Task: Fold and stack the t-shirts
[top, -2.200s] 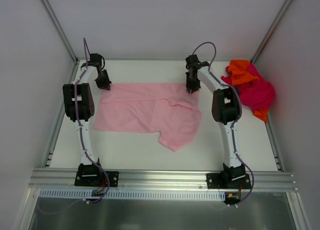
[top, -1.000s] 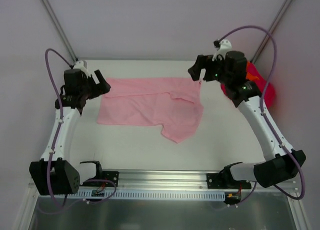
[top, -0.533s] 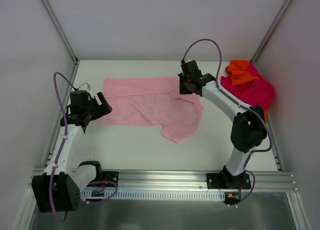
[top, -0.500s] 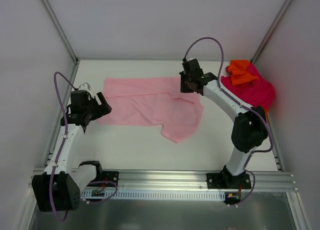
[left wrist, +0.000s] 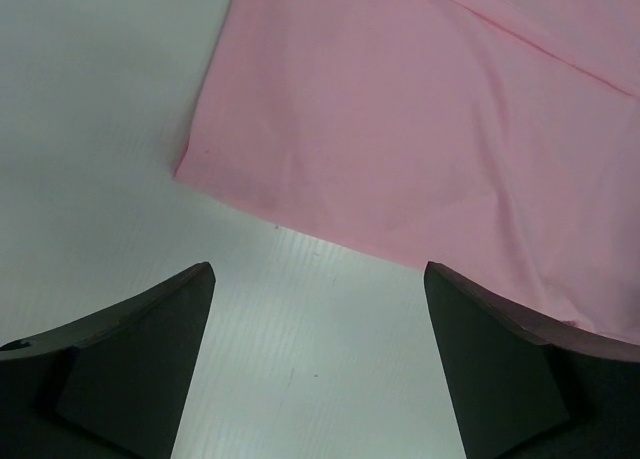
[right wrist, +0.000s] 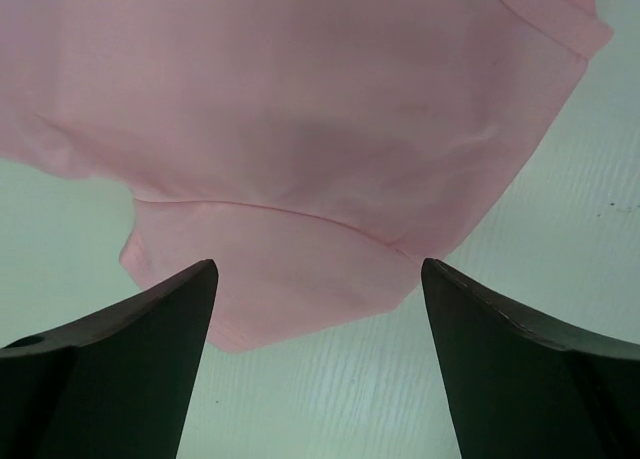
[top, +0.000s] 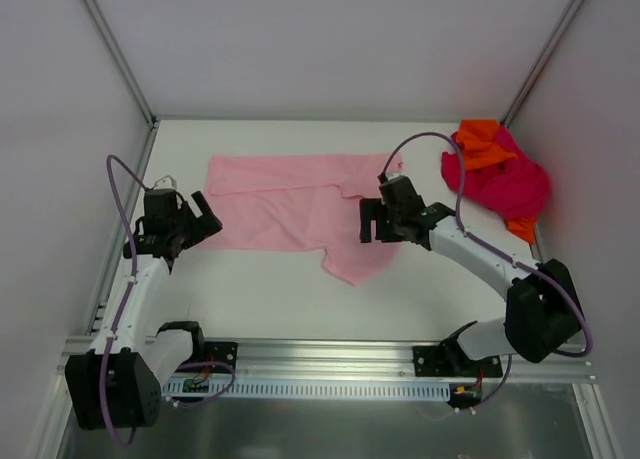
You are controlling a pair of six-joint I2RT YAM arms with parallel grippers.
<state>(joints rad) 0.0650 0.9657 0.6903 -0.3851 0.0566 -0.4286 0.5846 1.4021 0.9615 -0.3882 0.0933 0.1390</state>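
White table [top: 260,299] inside a white-walled enclosure, aluminium rail [top: 320,354] along the near edge; both arm bases are bolted there. Left gripper [top: 198,219] hovers over the left side of the table, just beside the left edge of the light pink cloth t-shirt [top: 290,199]. In the left wrist view this gripper [left wrist: 317,269] has its jaws spread wide and released, gripping nothing; bare table shows between the tips, and the shirt's hem [left wrist: 420,129] runs diagonally just ahead of them, its corner toward the upper left. The pink t-shirt lies spread mostly flat across the table's middle, long side left to right, with one fold line across the upper part and a sleeve-like flap pointing toward the near edge. Right gripper [top: 368,222] is over the shirt's right portion, above that flap. In the right wrist view its jaws [right wrist: 318,267] stand wide apart, released, with pink cloth [right wrist: 300,109] filling only the upper part of the gap; contact with the cloth cannot be told. At the far right corner lies a crumpled magenta-red cloth t-shirt [top: 510,184] with a bright orange cloth t-shirt [top: 480,144] bunched on and under it, both well apart from the pink one.
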